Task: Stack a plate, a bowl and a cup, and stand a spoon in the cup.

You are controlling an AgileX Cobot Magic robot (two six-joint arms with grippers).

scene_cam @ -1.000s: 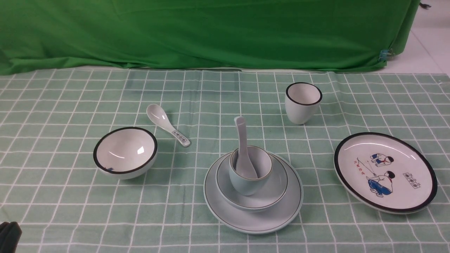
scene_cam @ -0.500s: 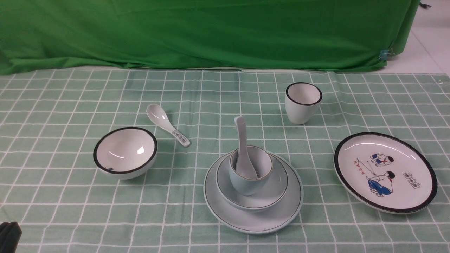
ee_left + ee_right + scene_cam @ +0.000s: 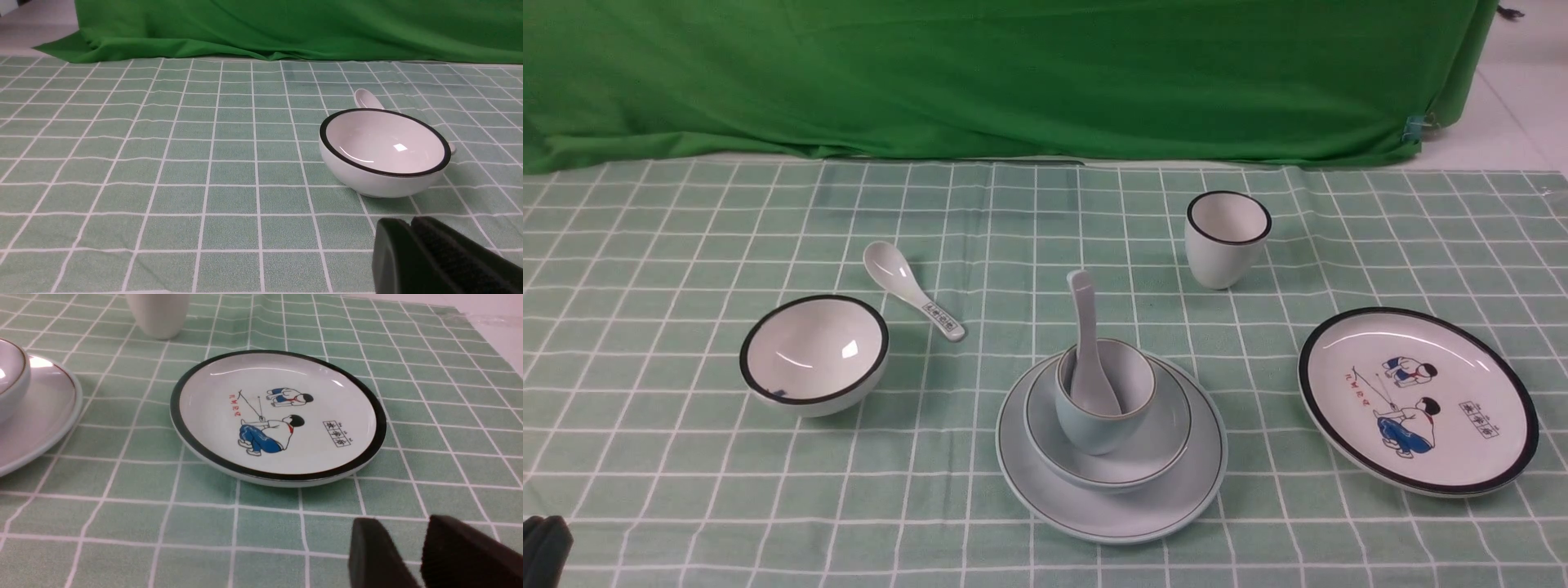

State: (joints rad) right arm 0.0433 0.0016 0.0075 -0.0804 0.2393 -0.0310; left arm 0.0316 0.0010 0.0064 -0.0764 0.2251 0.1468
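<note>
The pale blue-green plate (image 3: 1176, 498) lies at the front centre of the checked cloth. The shallow bowl (image 3: 1160, 441) sits on it, and the pale blue cup (image 3: 1094, 425) stands in the bowl. A plain white spoon (image 3: 1082, 327) stands in the cup, handle up. In the right wrist view the plate's edge (image 3: 41, 428) and the bowl (image 3: 10, 379) show at one side. My left gripper (image 3: 410, 222) is shut and empty, low near the front left corner (image 3: 543, 551). My right gripper (image 3: 404, 526) is open and empty, near the cartoon plate.
A white black-rimmed bowl (image 3: 813, 355) sits at the left with a marked spoon (image 3: 915, 290) behind it. A white black-rimmed cup (image 3: 1227, 237) stands at the back right. The cartoon plate (image 3: 1417, 400) lies at the right. Green cloth hangs behind.
</note>
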